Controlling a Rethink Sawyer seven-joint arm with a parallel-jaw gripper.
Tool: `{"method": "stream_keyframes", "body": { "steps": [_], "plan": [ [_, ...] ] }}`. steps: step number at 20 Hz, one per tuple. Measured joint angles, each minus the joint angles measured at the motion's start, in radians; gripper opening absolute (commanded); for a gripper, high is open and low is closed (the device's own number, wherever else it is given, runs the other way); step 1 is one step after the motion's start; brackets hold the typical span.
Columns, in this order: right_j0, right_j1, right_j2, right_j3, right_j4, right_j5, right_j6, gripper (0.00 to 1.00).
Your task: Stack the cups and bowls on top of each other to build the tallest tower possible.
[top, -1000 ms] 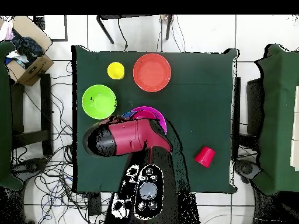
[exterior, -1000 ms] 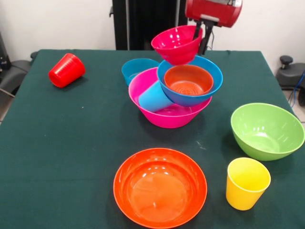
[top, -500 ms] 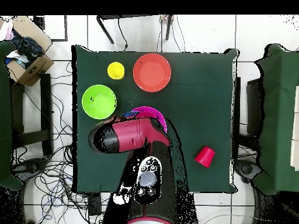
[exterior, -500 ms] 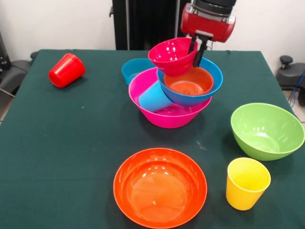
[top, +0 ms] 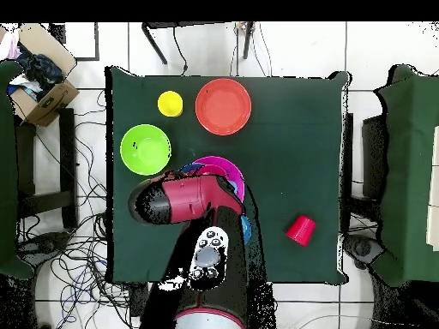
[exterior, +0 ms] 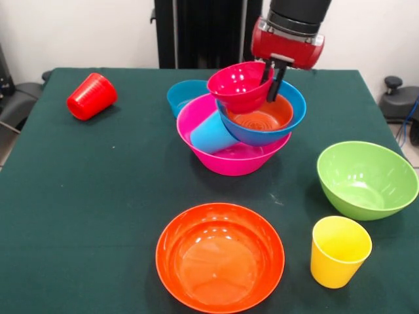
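My gripper is shut on the rim of the small red bowl and holds it tilted, just above the small orange bowl. That bowl sits in the large blue bowl, which rests tilted in the large pink bowl. The light blue cup lies on its side in the pink bowl. The small blue bowl stands behind the pink bowl. In the overhead view the arm hides most of the tower; the pink rim and a bit of the large blue bowl show.
The red cup lies on its side at the far left. The large orange bowl stands at the front. The green bowl and the upright yellow cup stand at the right.
My gripper has come down with the small red bowl, from well above the stack to just over the small orange bowl. Nothing else moved.
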Motion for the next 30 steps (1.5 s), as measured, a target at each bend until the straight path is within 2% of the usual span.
{"method": "stream_keyframes", "body": {
  "steps": [7,13,17,30],
  "plan": [
    [0.073,0.007,-0.037,0.000,0.065,0.000,0.000,0.00],
    [0.110,0.007,-0.056,0.000,0.101,0.000,0.000,0.00],
    [0.116,0.007,-0.065,0.001,0.110,-0.008,0.000,0.00],
    [0.115,0.046,-0.098,0.033,0.110,-0.130,0.000,0.00]
  ]
}}
